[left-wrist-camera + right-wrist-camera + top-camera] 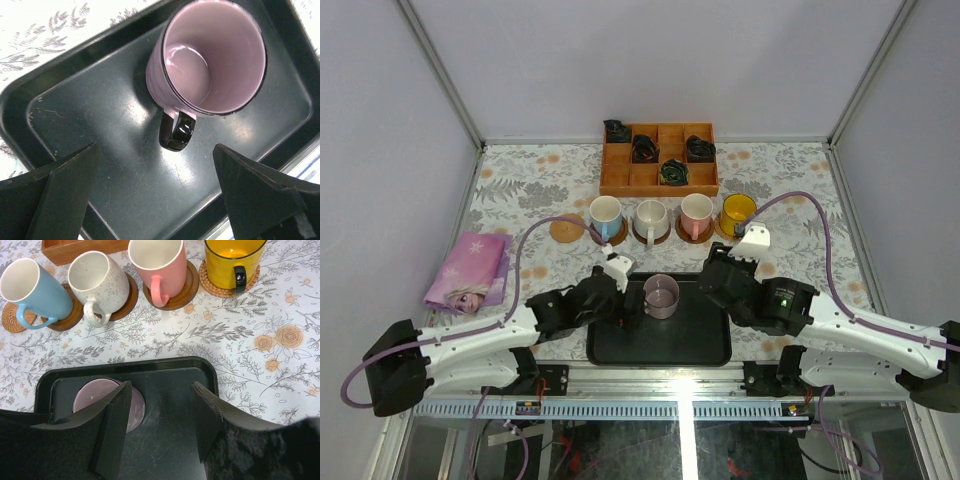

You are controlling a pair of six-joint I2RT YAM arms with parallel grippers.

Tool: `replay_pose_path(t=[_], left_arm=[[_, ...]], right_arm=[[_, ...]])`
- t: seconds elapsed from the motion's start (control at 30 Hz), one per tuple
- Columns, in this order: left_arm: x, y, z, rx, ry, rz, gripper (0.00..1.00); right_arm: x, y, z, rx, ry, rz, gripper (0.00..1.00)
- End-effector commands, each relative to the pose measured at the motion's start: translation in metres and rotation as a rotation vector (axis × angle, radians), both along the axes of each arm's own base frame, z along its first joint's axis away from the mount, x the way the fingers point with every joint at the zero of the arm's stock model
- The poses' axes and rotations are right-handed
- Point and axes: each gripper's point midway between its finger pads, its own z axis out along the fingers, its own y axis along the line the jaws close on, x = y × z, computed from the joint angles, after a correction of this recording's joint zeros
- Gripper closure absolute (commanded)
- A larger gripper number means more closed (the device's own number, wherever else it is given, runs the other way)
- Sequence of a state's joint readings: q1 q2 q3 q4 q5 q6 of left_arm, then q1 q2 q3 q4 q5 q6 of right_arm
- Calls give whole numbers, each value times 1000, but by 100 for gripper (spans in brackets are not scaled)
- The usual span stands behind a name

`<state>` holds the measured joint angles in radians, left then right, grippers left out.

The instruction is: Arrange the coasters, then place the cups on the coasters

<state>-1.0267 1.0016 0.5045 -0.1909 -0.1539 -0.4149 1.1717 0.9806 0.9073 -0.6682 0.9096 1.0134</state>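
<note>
A mauve-grey cup [661, 296] stands upright on the black tray [700, 345], its dark handle [177, 131] pointing toward my left gripper [156, 156]. That gripper is open just short of the handle and holds nothing. My right gripper [161, 410] hovers open over the tray to the right of the mauve cup [97, 392], also with nothing in it. Behind the tray stand the light blue cup [606, 215], cream cup [651, 218], pink cup [696, 213] and yellow cup [737, 211], each on a coaster. One tan coaster [566, 229] lies bare to the left of the blue cup.
An orange wooden grid box [658, 158] with dark bundles stands at the back, behind the cup row. A pink printed cloth [470, 272] lies at the left. Enclosure walls close in the flowered table on three sides.
</note>
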Motion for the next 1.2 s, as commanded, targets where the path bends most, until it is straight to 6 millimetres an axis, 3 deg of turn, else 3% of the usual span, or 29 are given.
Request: replay_pose_path(t=[0.0,0.23,0.43,0.83,1.07,1.17], left_arm=[[8,-20,10,6,-91,-59,8],[14,-27,-2,64,-137,-83,15],[17,-31,-5,87,-181,-117,27],[17,-45,-19,166,-147,-184,40],[15,-45,-21,196,-135,-191,99],[12,-45,-17,186,-140,-197,100]], right_arm=[[5,-10,7,12,-53,-56,42],[4,-6,-1,7,-37,-46,43],[5,-4,-3,6,-36,-45,43],[6,-3,-7,9,-40,-46,43],[6,-3,-6,13,-41,-47,43],[6,-2,-6,17,-43,-47,43]])
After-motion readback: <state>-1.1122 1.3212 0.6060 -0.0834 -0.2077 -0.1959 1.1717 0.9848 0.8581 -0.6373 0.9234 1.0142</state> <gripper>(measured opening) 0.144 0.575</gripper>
